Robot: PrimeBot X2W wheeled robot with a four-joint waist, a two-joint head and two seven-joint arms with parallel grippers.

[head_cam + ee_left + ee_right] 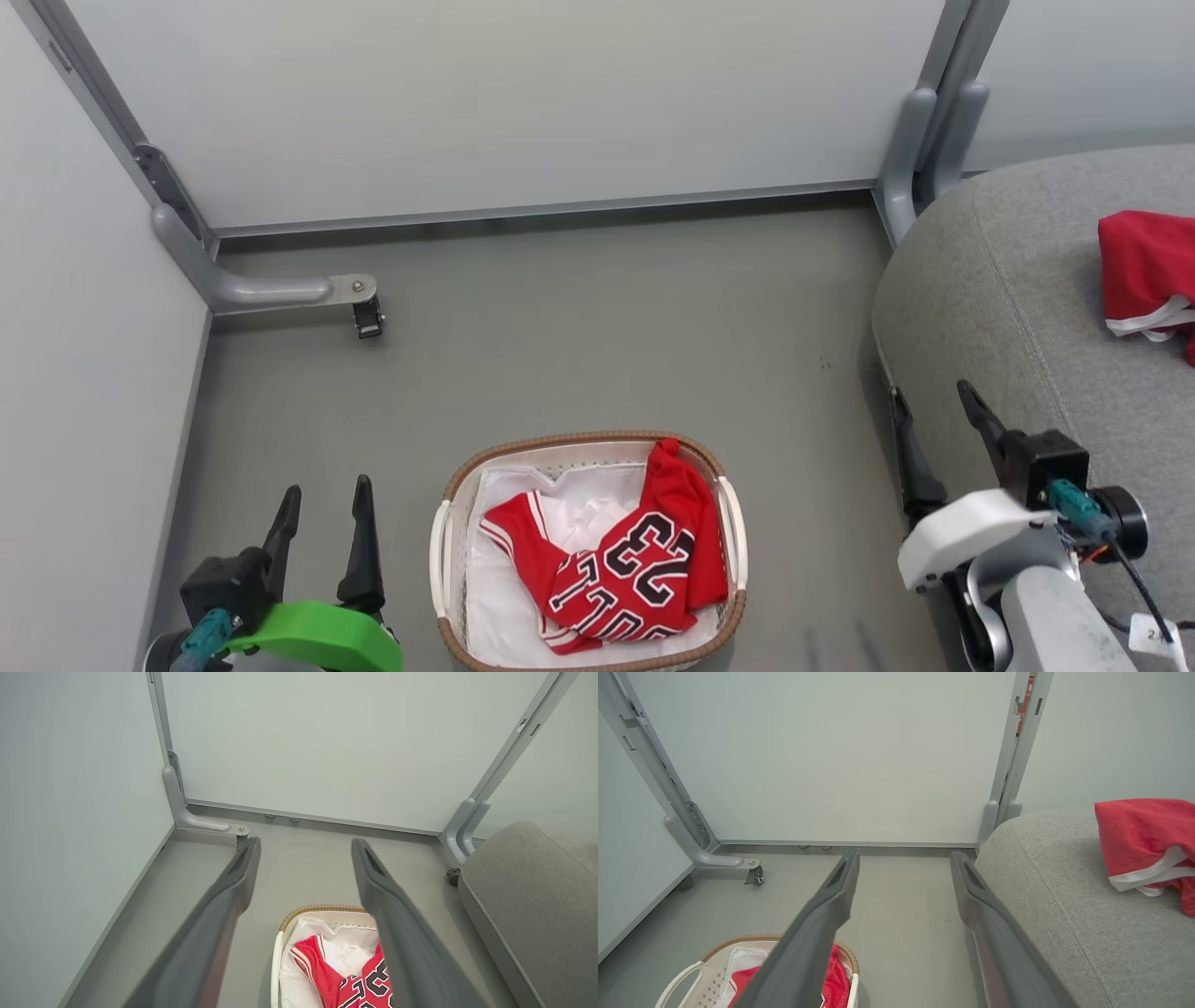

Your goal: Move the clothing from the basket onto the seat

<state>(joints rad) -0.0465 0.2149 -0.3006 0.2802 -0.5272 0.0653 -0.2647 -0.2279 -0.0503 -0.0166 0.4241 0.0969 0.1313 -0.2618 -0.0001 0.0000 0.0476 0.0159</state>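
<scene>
Head view: my left hand [327, 485] and right hand [929, 390], both spread and empty, flank the basket [579, 439] w/ a red jersey [625, 569] inside; a second garment [1144, 261] lies on the seat [1008, 280]. L wrist view: jersey low beside my fingers [402, 933]. R wrist view: seat alongside. Next, likely: dip, pinch jersey.

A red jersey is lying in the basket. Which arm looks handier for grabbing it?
Probably the left. The left gripper is open, the jersey shows low in its wrist view, and the basket is nearer that arm.
</scene>
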